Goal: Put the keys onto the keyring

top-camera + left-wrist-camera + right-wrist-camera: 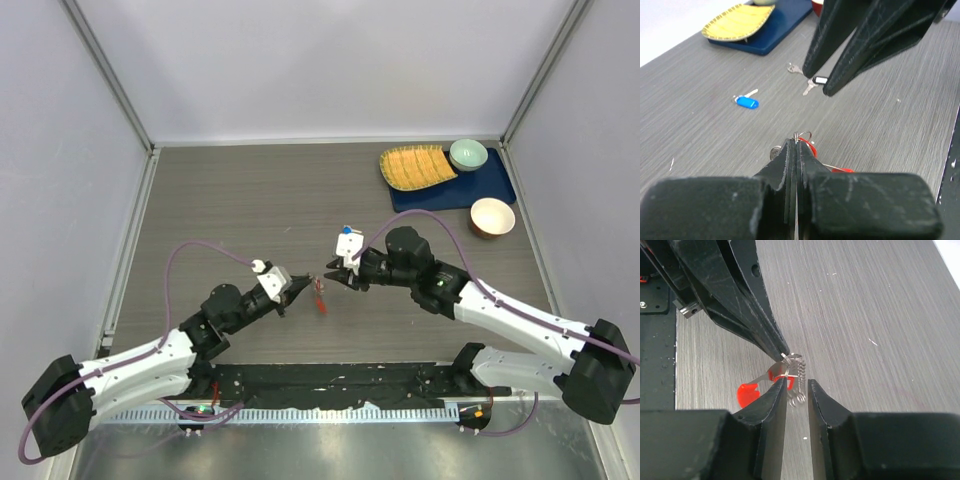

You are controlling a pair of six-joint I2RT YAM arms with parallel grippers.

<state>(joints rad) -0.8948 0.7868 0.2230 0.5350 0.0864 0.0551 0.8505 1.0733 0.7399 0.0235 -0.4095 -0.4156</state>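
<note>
My left gripper (796,142) is shut on the keyring's small wire ring (801,135) and holds it well above the table. The ring's silvery chain (800,377) hangs just in front of the jaws of my right gripper (796,382), which is open. Red plastic (746,392) with a flat silver blade hangs under the ring; I cannot tell fob from red-headed key. In the top view both grippers, left (303,287) and right (330,277), meet tip to tip at table centre. The blue key (746,102), the silver key (795,68) and the black-headed key (816,82) lie loose on the table beyond.
A yellow woven plate (415,165) and a green bowl (468,153) rest on a blue mat (490,190) at the back right, beside an orange bowl (492,216). A black rail (340,380) runs along the near edge.
</note>
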